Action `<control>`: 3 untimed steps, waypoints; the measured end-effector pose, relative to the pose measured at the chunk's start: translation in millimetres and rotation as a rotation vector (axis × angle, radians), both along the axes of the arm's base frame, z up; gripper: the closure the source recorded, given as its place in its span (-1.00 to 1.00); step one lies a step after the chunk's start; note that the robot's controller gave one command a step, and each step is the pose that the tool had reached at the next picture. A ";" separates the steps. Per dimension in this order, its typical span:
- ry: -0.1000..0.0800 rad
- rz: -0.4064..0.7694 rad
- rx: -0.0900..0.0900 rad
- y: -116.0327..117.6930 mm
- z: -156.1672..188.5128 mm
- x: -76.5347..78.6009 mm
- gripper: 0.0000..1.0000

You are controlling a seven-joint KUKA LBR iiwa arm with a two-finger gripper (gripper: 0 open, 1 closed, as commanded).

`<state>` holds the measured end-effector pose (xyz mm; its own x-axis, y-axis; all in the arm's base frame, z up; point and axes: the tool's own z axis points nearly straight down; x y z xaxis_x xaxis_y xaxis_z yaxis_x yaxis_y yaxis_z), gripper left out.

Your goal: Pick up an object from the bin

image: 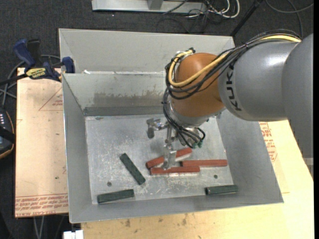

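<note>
Just below the middle of the frame, three reddish-brown bars [185, 170] lie in a loose overlapping cluster on the floor of the grey metal bin [75, 133], one of them tilted across the other two. The claw [170, 163] stands upright directly over the left part of this cluster, its tip down among the bars. Whether it is apart or together cannot be told from this angle, and no bar can be seen held. Its vertical pose suits a straight downward grip on flat pieces that offer only thin edges. Above it sit the wrist's orange cover [197, 86] and looped cables [174, 68], with the arm [269, 83] reaching in from the right of the frame. Three dark bars lie apart from the cluster: one slanted to the left [132, 169], one at the lower left [115, 196] and one at the lower right [221, 189].
</note>
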<state>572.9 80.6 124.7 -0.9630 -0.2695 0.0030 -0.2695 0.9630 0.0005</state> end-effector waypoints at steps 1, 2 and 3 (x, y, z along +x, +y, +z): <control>-0.002 0.304 0.002 -59.3 -54.3 27.2 -1.00; -0.007 0.307 0.003 -57.9 -52.7 28.2 1.00; -0.006 0.308 0.003 -57.9 -54.1 27.6 -1.00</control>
